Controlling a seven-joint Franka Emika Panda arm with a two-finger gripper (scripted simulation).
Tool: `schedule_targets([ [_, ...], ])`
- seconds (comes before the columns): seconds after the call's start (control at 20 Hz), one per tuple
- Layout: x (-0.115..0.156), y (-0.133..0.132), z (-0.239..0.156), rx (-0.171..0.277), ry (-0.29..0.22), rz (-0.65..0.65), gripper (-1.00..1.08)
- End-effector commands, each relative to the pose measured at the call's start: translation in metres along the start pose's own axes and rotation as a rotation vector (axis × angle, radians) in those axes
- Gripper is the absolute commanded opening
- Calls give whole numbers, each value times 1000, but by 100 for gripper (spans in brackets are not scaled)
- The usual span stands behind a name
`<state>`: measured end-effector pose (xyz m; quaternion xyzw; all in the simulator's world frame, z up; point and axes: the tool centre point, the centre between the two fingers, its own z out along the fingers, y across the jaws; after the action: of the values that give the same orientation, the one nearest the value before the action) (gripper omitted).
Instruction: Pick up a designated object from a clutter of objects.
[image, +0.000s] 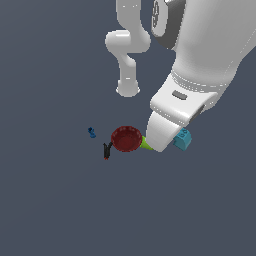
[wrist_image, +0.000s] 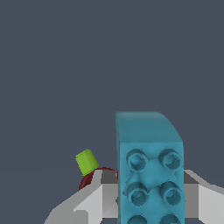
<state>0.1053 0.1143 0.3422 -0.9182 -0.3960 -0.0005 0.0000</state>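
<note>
Cyan studded box (wrist_image: 150, 175) sits between the grey fingers (wrist_image: 94, 199), which flank it and seem to grip it, though contact is hard to confirm; green cylinder (wrist_image: 87, 161) and red bowl (image: 125, 138) lie beside.

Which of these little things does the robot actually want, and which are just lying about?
Part of the job:
- studded cyan rectangular block, sitting between the gripper fingers

Just lying about:
- dark red round bowl
- lime green cylinder, beside the bowl
- thin black-and-red tool
- tiny dark blue knobbly piece
</note>
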Motion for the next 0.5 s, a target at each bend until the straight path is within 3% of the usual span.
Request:
schedule_targets([
  [0.0, 10, -5, -14, 0, 0, 2, -100],
  [0.45, 32, -13, -39, 0, -1, 2, -100],
])
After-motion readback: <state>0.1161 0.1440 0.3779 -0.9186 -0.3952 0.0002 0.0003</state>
